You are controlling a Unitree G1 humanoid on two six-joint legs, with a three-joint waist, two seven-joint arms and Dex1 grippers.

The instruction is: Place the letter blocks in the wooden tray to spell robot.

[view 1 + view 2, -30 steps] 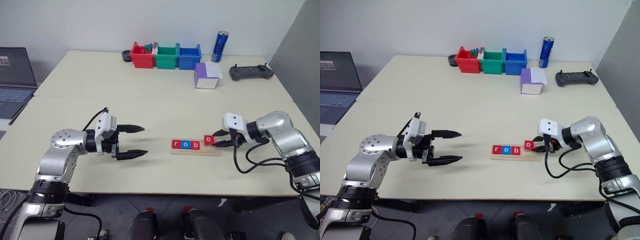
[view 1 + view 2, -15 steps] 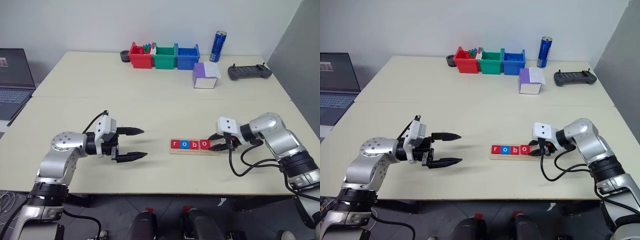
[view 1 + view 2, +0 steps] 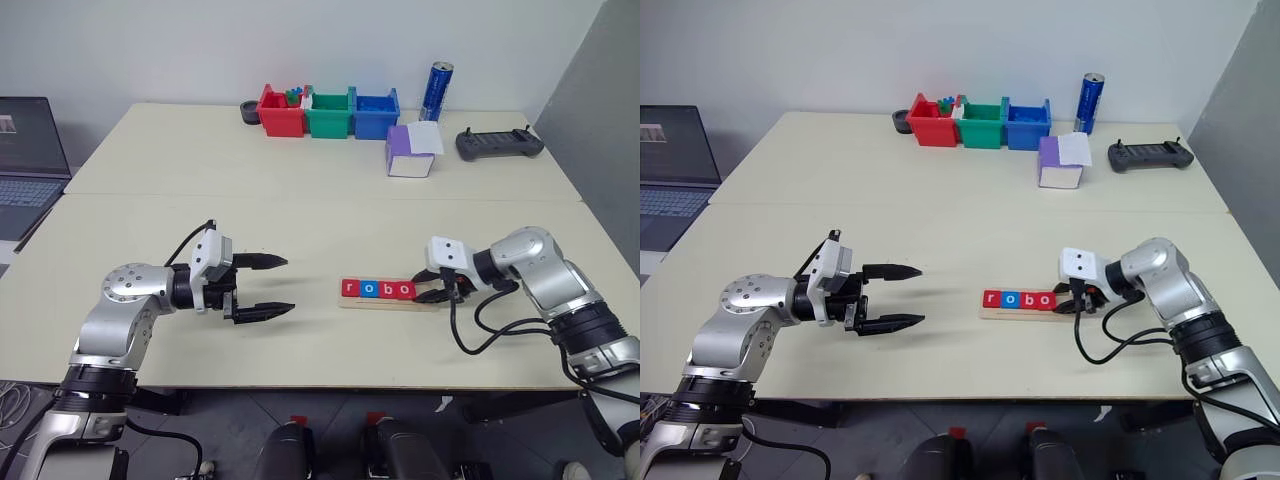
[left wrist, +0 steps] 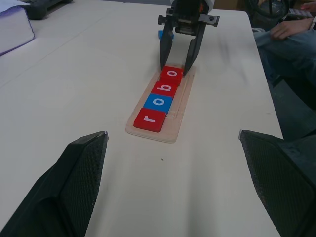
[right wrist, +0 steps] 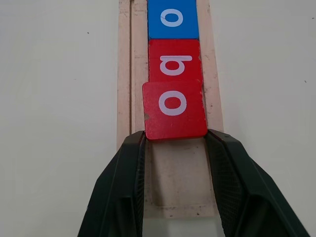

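1. We have the right gripper point(image 5: 173, 143) clamped on the red "o" block point(image 5: 174, 109), fourth in the row, its near corners pinched between the two fingertips. The left gripper point(image 3: 268, 286) hangs spread wide and empty over bare table, well apart from the tray.
2. The wooden tray point(image 3: 425, 303) lies in front of us near the table's front edge; red "r" point(image 4: 149, 120), blue "o" point(image 4: 160, 101) and red "b" point(image 5: 174, 64) sit in it, touching in line.
3. Risk: the held "o" looks slightly skewed and seems to overlap the "b" edge and the tray's rim. Let go now and it may rest tilted, not flat.
4. Risk: pushing further along the row could shove "b" and the rest, or slide the whole tray, since nothing pins it.
5. Risk: we see no "t" tile for certain; a small blue piece point(image 4: 161, 34) behind the right gripper may be it, too hidden to tell.
6. Room: the last slot is free under the fingers. Open table on all sides, bins point(image 3: 331, 112) far back; pulling back towards our right is clear apart from the arm's own cable.
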